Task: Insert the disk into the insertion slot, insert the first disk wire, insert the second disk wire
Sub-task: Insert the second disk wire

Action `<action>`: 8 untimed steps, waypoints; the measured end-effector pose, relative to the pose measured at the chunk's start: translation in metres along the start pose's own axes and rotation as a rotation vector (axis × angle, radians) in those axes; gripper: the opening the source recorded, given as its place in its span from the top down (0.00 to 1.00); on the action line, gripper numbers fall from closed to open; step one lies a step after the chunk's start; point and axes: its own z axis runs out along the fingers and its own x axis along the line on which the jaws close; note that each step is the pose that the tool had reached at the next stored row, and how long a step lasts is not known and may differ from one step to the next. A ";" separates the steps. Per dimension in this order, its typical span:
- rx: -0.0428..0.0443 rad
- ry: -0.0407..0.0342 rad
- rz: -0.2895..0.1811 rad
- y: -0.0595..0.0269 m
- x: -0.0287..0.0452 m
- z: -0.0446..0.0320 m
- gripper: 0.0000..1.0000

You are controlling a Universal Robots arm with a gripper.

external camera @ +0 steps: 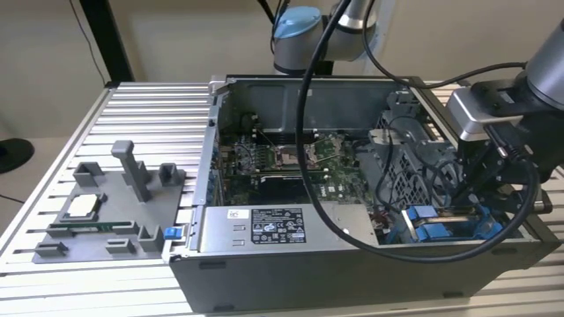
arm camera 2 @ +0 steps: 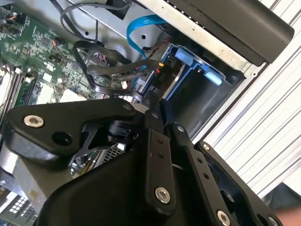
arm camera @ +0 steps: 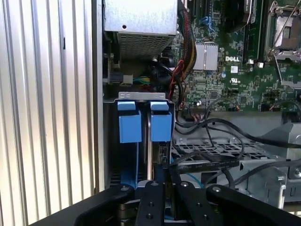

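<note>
On the slatted aluminium table (external camera: pixel 132 105) stood an open computer case (external camera: pixel 352 264). The gripper (arm camera: pixel 162 176), fingers pressed together, reached into the insertion slot (arm camera: pixel 141 122), where the disk (arm camera: pixel 151 155) sat edge-on between blue rails.

Insertion slot (arm camera: pixel 141 123): grey metal, glossy blue plastic rails; tool (arm camera: pixel 160 188) matt black.

We see the disk (arm camera: pixel 155 155) standing on edge in the insertion slot (arm camera: pixel 129 123), blue bracket tab up, beside the second blue tab. Slot sits in the case corner (external camera: pixel 445 228) by the power supply.
</note>
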 end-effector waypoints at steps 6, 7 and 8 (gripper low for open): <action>0.0017 -0.0001 0.000 -0.0003 0.0003 0.0028 1.00; 0.0018 0.0000 0.000 -0.0006 0.0003 0.0031 1.00; 0.0020 0.0000 0.000 -0.0008 0.0003 0.0035 1.00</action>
